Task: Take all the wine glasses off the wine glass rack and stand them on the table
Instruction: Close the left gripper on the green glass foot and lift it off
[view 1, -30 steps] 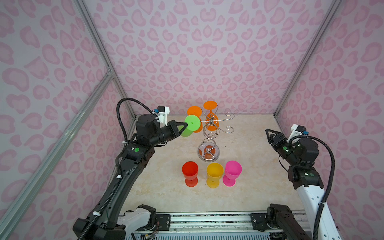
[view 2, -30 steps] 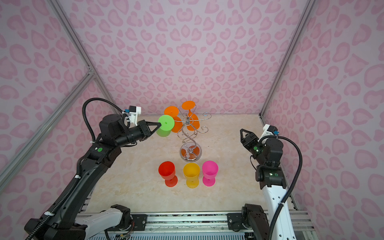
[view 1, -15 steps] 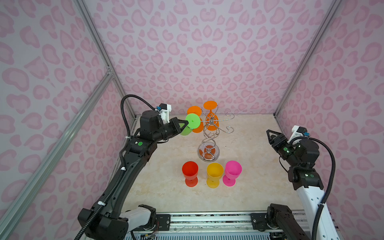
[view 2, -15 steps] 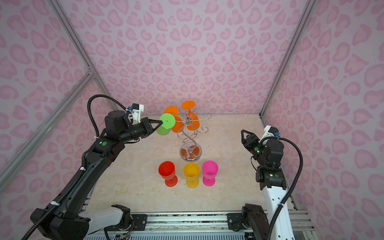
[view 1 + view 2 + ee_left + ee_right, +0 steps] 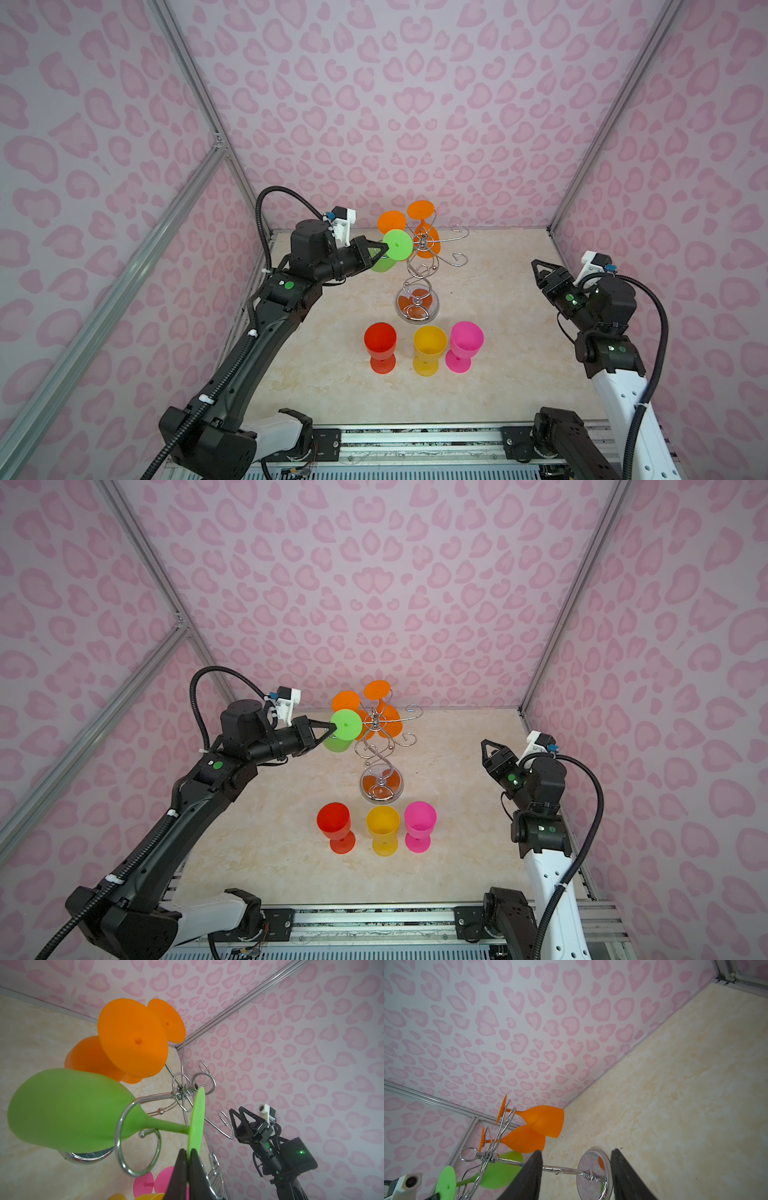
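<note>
Left claw [image 5: 188, 1158] clenches the foot rim of the green wine glass [image 5: 68, 1109], hanging bowl-down from a hook of the wine glass rack [image 5: 417, 312]. Likely light, stiff, slick plastic. Right claw [image 5: 576, 1155] gapes empty, well apart from the rack.

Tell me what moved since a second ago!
The left gripper, shut on the foot of the green plastic wine glass, pushed slightly toward the middle of the shiny chrome wire wine glass rack, sliding the still-hooked glass along. The open right gripper, the two orange plastic glasses on the rack and the red, yellow and pink plastic glasses on the table stayed put.
</note>
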Available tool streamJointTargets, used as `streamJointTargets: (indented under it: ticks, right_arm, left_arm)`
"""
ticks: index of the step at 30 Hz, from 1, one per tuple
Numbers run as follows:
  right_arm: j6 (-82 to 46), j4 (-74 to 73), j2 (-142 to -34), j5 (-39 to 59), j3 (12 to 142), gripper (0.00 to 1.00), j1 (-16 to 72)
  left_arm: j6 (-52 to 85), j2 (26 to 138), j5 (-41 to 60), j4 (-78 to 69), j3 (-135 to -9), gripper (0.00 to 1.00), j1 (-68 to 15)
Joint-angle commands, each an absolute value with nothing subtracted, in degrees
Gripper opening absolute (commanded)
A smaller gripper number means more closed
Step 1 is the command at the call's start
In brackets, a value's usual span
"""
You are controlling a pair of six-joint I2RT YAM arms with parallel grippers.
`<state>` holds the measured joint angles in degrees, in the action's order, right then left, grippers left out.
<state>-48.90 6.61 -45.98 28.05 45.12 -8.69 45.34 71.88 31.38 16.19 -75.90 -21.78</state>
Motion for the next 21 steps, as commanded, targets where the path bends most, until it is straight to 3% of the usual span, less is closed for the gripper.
streamJointTargets:
  ticks: [1, 21]
  right_arm:
    - [-49.39, 4.23, -46.12, 28.8, 44.79, 0.54, -8.7]
    - [-50.54, 3.2, -47.2, 29.5, 45.01, 0.54, -8.7]
  left_arm:
    - [43.91, 72.16, 32.19, 14.63, -76.3, 0.02, -22.44]
    - [44.03, 62.04, 33.94, 19.89, -69.83, 0.02, -23.2]
